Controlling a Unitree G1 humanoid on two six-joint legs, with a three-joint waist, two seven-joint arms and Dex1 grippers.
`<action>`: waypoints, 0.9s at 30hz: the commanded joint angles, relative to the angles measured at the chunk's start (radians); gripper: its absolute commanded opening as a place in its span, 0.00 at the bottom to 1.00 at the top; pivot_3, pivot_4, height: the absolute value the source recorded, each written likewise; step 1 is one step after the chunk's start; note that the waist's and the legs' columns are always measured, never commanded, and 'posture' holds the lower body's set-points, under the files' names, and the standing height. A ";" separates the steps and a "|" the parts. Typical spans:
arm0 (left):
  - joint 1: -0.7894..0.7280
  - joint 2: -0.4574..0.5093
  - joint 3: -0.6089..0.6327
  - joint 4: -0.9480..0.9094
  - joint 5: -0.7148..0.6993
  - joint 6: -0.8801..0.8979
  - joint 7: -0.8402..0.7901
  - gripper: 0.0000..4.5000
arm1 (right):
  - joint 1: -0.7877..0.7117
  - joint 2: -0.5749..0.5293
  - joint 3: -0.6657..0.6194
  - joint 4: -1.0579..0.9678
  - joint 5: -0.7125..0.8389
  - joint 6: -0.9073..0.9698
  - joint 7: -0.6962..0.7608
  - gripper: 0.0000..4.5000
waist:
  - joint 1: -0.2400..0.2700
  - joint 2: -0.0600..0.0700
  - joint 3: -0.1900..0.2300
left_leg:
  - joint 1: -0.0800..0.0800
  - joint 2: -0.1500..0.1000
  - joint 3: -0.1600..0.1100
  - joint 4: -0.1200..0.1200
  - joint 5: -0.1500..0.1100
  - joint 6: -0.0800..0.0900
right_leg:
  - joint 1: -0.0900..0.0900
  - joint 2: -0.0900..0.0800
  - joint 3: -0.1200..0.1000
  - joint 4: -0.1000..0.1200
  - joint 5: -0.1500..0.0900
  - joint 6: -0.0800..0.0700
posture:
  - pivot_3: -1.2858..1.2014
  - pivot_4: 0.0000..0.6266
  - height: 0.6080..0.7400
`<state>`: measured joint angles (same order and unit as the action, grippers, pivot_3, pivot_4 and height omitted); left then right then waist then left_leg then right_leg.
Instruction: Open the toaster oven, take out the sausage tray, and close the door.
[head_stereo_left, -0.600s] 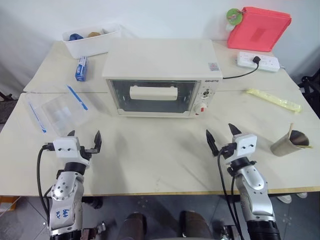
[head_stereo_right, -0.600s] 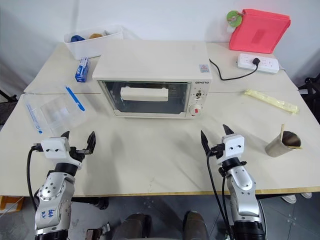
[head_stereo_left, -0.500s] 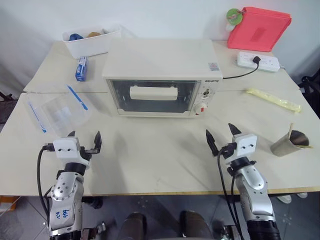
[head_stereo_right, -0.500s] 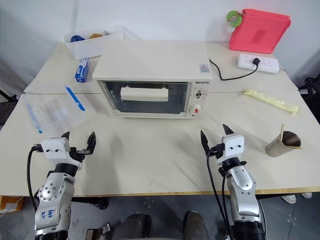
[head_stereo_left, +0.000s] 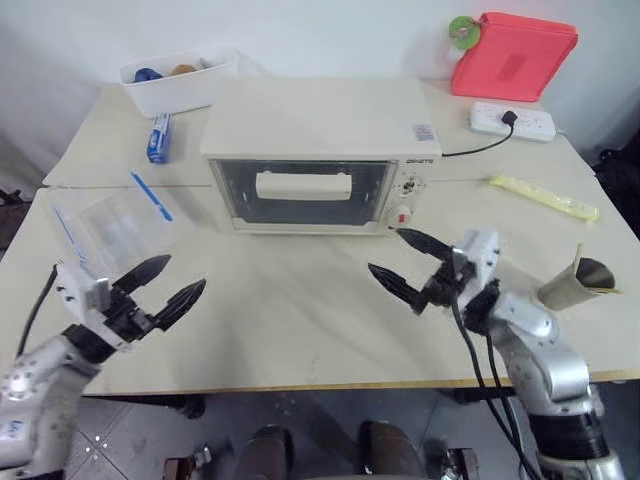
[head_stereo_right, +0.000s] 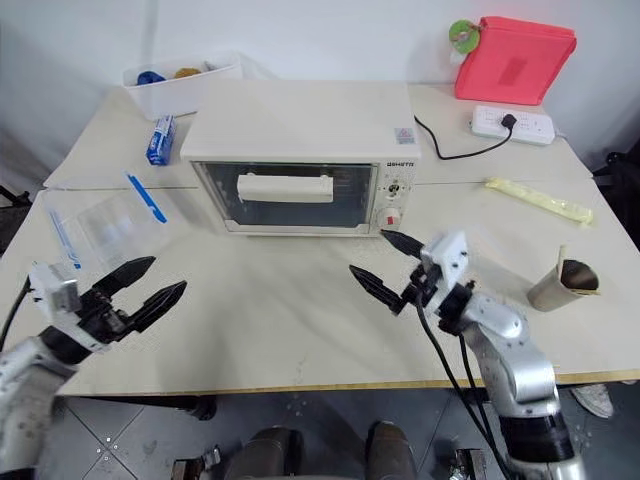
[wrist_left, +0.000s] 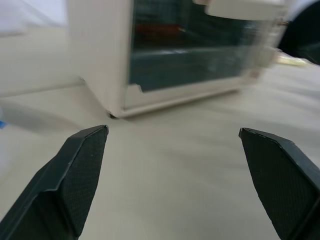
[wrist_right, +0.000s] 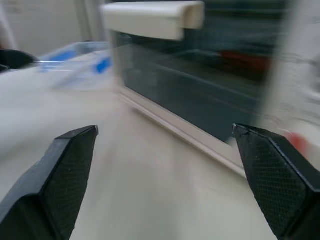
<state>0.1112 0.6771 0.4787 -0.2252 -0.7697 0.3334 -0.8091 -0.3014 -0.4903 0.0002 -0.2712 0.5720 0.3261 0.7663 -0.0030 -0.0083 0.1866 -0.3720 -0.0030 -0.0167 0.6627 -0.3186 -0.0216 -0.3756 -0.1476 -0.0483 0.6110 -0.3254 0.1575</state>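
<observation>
I see the toaster oven (head_stereo_left: 320, 150) sitting at the middle of the table (head_stereo_left: 300, 320), toward twelve o'clock from my arms, with its door (head_stereo_left: 305, 192) shut and the white bar handle (head_stereo_left: 304, 186) across the glass. Through the glass in the right wrist view I catch a red shape (wrist_right: 242, 57) inside, which may be the sausage; the tray itself I cannot make out.

My left gripper (head_stereo_left: 165, 285) hovers over the table at about eight o'clock from the oven, fingers spread wide and holding nothing, pointing in toward the oven's near left corner. My right gripper (head_stereo_left: 400, 262) hangs at about five o'clock from the oven, just in front of the knob panel (head_stereo_left: 408, 195), its two black fingers (head_stereo_left: 423, 241) also wide apart and empty (neither one touches the oven).

A clear plastic bag with blue strips (head_stereo_left: 118, 222) lies at nine o'clock from the oven, near the left gripper. Behind it, at ten o'clock, sits a white bin (head_stereo_left: 180, 82). At two o'clock from the oven are a power strip (head_stereo_left: 512, 120) and a red pouch (head_stereo_left: 512, 55). At four o'clock, near the table's edge, a metal cup (head_stereo_left: 577, 284) stands upright.
</observation>
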 joint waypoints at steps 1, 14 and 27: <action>-0.019 0.047 0.018 -0.002 -0.085 0.073 -0.097 0.99 | -0.101 0.015 0.033 0.018 0.006 0.049 0.021 1.00 | 0.002 0.000 0.000 | 0.000 0.000 0.000 0.000 0.000 0.000 | 0.000 0.000 0.000 0.000 0.000 0.000 | 0.52 0.24 1.00; 0.023 -0.055 -0.013 -0.108 -0.065 0.091 -0.010 0.99 | -0.280 0.156 0.065 0.164 -0.054 -0.020 0.049 1.00 | -0.004 0.000 0.000 | -0.001 0.000 0.002 -0.001 -0.004 0.000 | -0.001 0.000 -0.004 0.001 0.001 0.001 | 0.52 0.24 1.00; -0.115 -0.048 0.044 0.027 -0.069 0.085 0.052 0.90 | -0.221 0.059 0.172 0.123 -0.181 -0.206 0.289 1.00 | -0.005 0.000 0.000 | -0.001 0.001 0.004 0.000 -0.004 -0.001 | -0.002 0.000 -0.004 0.001 0.001 0.001 | 0.52 0.24 1.00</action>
<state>0.0134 0.6132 0.4893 -0.2004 -0.8322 0.4347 -0.7596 -0.5196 -0.4289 0.1696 -0.1006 0.3917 0.1660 1.0337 -0.0075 -0.0082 0.1868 -0.3730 -0.0023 -0.0120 0.6622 -0.3224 -0.0222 -0.3772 -0.1476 -0.0522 0.6120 -0.3247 0.1588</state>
